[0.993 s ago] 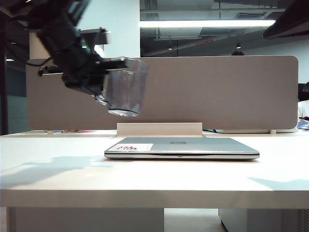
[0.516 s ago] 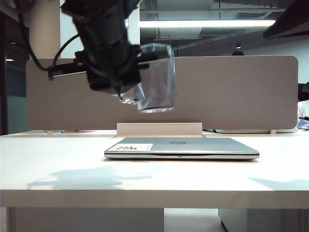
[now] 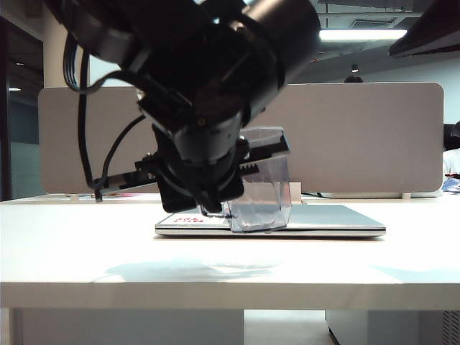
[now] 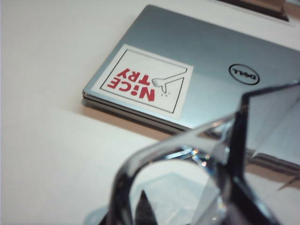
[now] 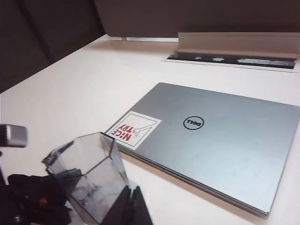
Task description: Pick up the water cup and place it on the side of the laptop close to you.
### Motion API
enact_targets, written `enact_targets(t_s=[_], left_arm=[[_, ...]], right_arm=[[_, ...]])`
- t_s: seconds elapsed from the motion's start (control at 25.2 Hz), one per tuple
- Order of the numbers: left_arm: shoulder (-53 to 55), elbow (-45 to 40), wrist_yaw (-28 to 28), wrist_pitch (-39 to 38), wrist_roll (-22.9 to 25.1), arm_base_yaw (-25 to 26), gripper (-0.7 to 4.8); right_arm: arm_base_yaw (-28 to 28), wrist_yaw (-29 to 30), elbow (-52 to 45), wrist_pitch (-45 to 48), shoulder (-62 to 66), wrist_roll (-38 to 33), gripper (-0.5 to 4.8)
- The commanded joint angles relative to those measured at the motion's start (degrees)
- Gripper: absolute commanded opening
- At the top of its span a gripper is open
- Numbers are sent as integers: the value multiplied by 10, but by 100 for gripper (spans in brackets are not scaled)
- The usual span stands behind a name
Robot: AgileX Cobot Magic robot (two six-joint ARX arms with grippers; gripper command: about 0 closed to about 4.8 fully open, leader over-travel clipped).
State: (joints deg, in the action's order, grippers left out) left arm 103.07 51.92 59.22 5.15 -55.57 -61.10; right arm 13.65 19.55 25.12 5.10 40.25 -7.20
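Probably an open-plan office: white desk, grey partition screen, ceiling strip light, closed laptop.

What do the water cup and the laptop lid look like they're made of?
Water cup, held in the left hand: apparently clear, grey-tinted hard plastic; the table shows through its faceted walls and its edges glint. Laptop: lid looks like brushed silver-grey metal or metal-look plastic, matte with an even soft sheen; a glossy paper-like sticker sits at one corner.
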Motion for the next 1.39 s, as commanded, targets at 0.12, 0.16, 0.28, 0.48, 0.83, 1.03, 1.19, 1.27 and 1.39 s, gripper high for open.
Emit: enact_targets(t_s=[0.12,0.16,0.28,0.48,0.83,1.03,1.19,1.27,1.39], left_arm=[[1,2,12,29,44,2,-6],[3,2,12,41,63,5,-6],[6,2,-6,66,109,16,-6],[10,2,-47,111,189,38,-6],[50,2,-106,196,212,66,-6],[71,2,-122,207,213,66,-6],[77,2,-129,207,213,66,-6],[78,2,-133,207,213,66,-5],[78,2,-134,207,228,66,15]], right_arm=[[5,1,1,7,-2,-1,-2],[6,1,1,5,-2,-1,-2],[6,1,1,1,-2,-1,-2],[6,1,1,-6,-2,-1,-2],[6,1,1,-5,-2,0,-2],[6,1,1,-6,-2,-1,-2],[6,1,1,-5,-2,-1,-2],[6,1,1,-6,-2,0,-2],[6,1,1,-6,-2,-1,-2]])
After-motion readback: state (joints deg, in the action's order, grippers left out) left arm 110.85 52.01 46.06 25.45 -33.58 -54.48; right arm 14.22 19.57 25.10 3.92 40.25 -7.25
